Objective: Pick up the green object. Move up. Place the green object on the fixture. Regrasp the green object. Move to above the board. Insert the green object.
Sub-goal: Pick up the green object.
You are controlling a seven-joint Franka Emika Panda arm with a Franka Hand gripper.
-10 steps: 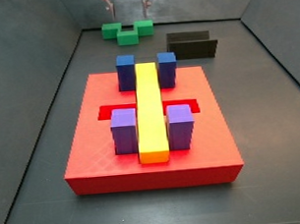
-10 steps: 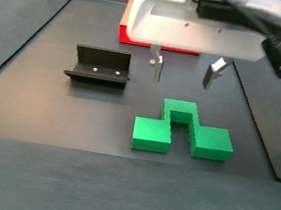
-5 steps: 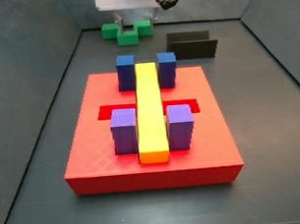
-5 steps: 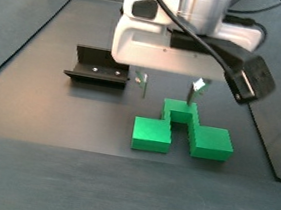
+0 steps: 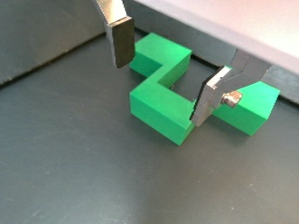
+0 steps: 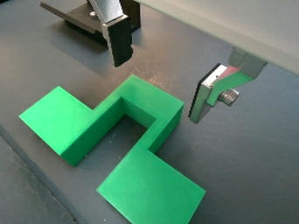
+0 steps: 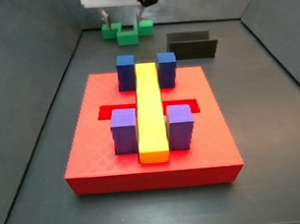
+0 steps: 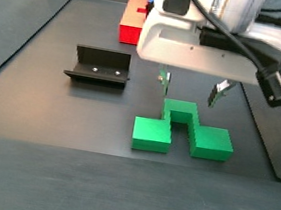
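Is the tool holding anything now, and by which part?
Nothing is held. The open tool hovers above the green object, its fingers apart from it.

Gripper (image 8: 190,88) low near the floor, pointing straight down, silver fingers (image 5: 118,40) spread wide apart with nothing clamped between the dark pads

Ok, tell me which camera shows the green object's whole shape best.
The side view from the front: the green object lies fully visible on the floor, the open gripper just above it. Both wrist views show it close up. The far side view shows it small, behind the board.
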